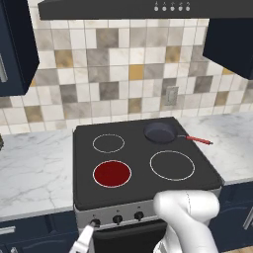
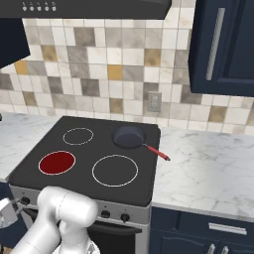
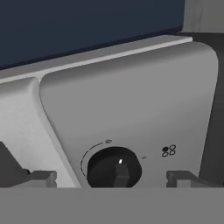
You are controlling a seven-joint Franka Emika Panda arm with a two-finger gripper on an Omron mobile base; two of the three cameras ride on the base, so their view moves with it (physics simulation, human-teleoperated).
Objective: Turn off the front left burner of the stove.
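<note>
Hand view, knob (image 3: 114,169) between open claw (image 3: 113,178) tips, left base view, front left burner (image 1: 112,174) glowing

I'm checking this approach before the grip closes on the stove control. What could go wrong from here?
1. The end effector is open and straddles the knob, which sits low in the hand view; closing now might catch it off-centre and slip.
2. Several knobs line the stove panel; gripping the wrong one would leave the front left burner glowing.
</note>
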